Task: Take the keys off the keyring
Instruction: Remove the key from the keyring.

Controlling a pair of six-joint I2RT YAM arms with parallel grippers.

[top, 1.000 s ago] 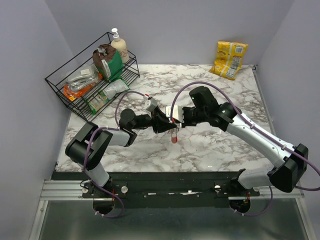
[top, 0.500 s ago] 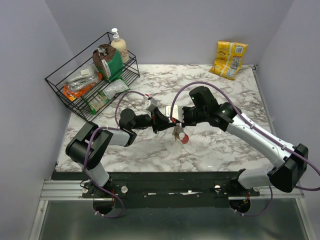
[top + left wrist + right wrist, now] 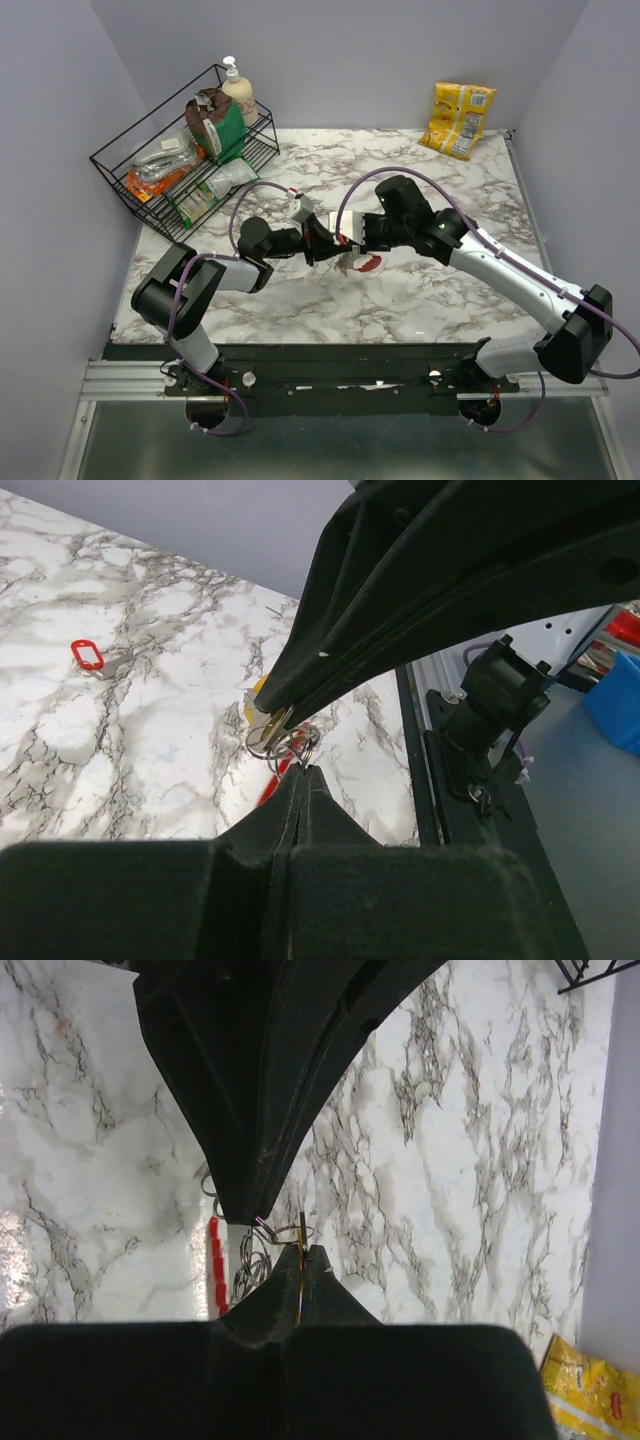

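Clamping left gripper (image 3: 303,775) fully closed on the keyring (image 3: 286,746), right of the wire rack (image 3: 150,170) and nearer the arm bases. Holding the ring in mid-air, dangling its red strap (image 3: 370,265) over the table (image 3: 450,290). Pinching one of the keys (image 3: 262,714) with right gripper (image 3: 304,1255), fingers closed tight, slightly further right of the rack.

The table (image 3: 430,300) is white marble veined grey; snack bag (image 3: 458,120) far right is yellow, wire rack (image 3: 120,160) far left black (keyring (image 3: 262,745) silvery, strap (image 3: 213,1260) red).
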